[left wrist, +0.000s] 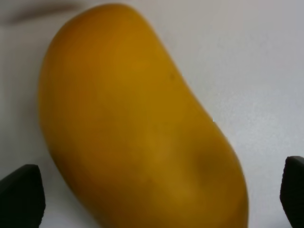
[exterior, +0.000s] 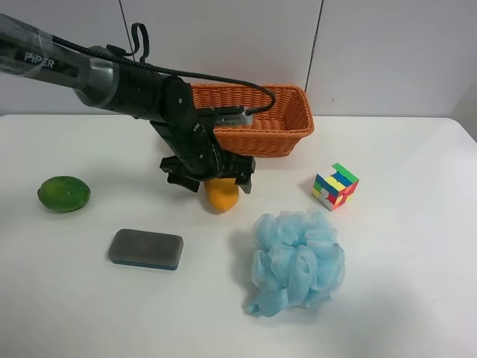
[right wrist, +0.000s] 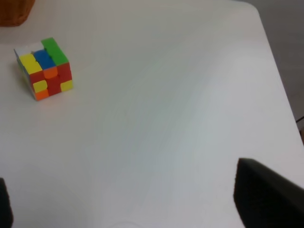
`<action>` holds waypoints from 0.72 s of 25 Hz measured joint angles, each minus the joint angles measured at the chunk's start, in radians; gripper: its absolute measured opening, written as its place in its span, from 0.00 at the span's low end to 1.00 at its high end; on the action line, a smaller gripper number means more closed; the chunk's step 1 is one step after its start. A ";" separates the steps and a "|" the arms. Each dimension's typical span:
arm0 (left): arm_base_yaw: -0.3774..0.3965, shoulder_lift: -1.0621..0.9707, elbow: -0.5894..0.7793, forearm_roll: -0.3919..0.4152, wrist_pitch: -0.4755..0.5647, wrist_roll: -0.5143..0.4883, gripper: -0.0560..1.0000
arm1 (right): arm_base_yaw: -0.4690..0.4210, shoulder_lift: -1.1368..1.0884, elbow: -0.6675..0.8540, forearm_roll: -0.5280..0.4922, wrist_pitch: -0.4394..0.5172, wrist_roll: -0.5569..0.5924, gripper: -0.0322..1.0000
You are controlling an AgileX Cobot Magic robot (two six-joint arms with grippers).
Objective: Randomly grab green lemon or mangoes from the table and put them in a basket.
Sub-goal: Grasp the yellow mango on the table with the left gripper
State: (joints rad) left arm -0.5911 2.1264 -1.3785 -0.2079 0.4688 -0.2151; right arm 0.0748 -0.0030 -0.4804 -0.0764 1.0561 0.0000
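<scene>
The yellow-orange mango [exterior: 221, 195] lies on the white table [exterior: 417, 246] just in front of the wicker basket [exterior: 283, 123]. My left gripper [exterior: 211, 181] is low over it, jaws open, one finger on each side. In the left wrist view the mango [left wrist: 137, 123] fills the frame between the two fingertips of the gripper [left wrist: 156, 192], with gaps on both sides. The green lemon [exterior: 64, 194] lies far off at the exterior high view's left. My right gripper [right wrist: 135, 202] is open and empty over bare table; it does not show in the exterior high view.
A colour cube [exterior: 335, 186] stands beside the basket and shows in the right wrist view [right wrist: 44, 69]. A blue bath pouf [exterior: 297, 261] and a grey sponge block [exterior: 146, 248] lie at the front. The table's edge [right wrist: 285, 99] runs near the right gripper.
</scene>
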 joint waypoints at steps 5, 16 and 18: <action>0.000 0.009 0.000 -0.009 0.000 0.004 0.99 | 0.000 0.000 0.000 0.000 0.000 0.000 0.92; 0.000 0.009 0.000 -0.012 -0.001 0.008 0.63 | 0.000 0.000 0.000 0.000 0.000 0.000 0.92; 0.000 0.009 0.000 -0.013 0.001 0.011 0.64 | 0.000 0.000 0.000 0.000 0.000 0.000 0.92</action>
State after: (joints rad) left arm -0.5911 2.1355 -1.3785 -0.2213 0.4696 -0.2046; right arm 0.0748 -0.0030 -0.4804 -0.0764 1.0561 0.0000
